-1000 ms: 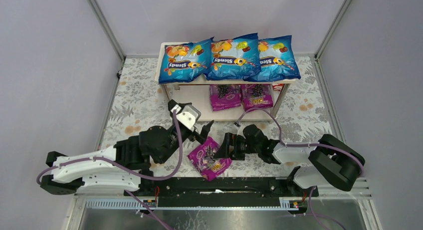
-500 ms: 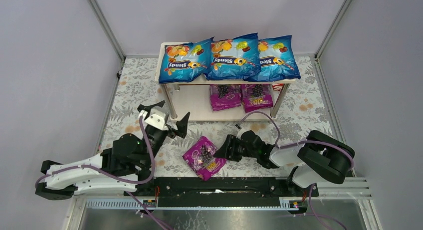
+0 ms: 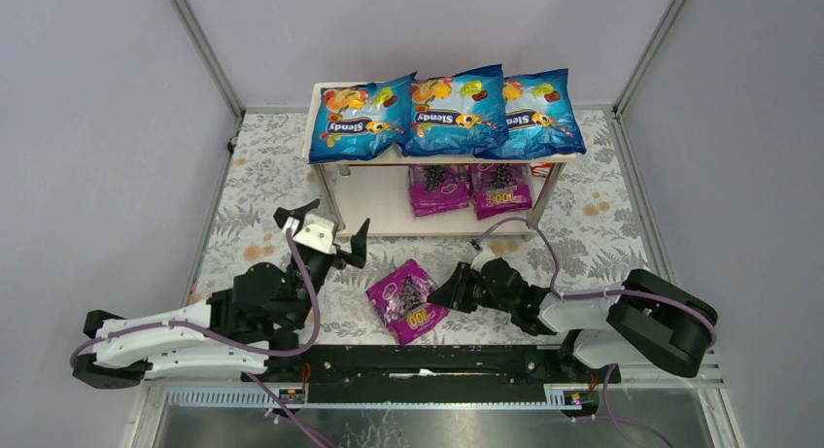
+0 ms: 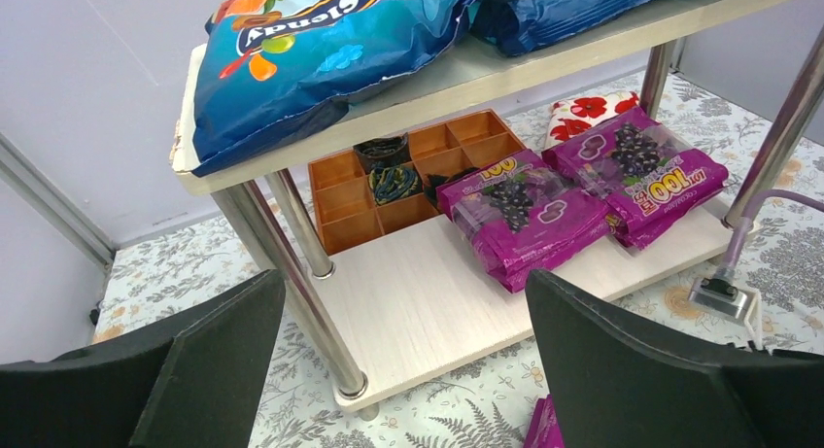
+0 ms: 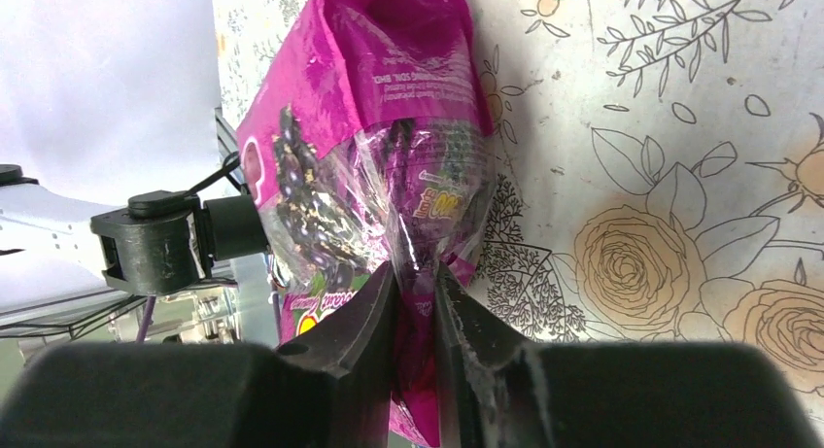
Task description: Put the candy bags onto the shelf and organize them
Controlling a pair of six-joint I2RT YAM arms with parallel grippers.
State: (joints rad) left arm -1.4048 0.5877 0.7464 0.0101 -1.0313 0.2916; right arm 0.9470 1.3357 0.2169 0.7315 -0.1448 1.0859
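Three blue candy bags (image 3: 457, 111) lie side by side on the top board of the shelf (image 3: 379, 200). Two magenta bags (image 3: 437, 189) rest on its lower board. Another magenta bag (image 3: 408, 300) lies on the floral cloth in front of the shelf. My right gripper (image 3: 449, 291) is shut on that bag's right edge; in the right wrist view the gripper (image 5: 416, 283) pinches the crinkled film of the bag (image 5: 360, 127). My left gripper (image 3: 328, 226) hangs open and empty left of the bag. Its wrist view faces the shelf (image 4: 428, 302), between the open gripper (image 4: 403, 283).
An orange divided tray (image 4: 408, 171) and a red-flowered packet (image 4: 588, 113) sit behind the shelf's lower board. The right arm's purple cable (image 3: 515, 224) loops near the shelf's front. Metal posts (image 4: 291, 273) stand at the shelf corners. Grey walls enclose the table.
My right gripper has closed on the loose magenta bag's edge, and the bag has shifted slightly. The left arm drew back to the left, away from the bag, staying open.
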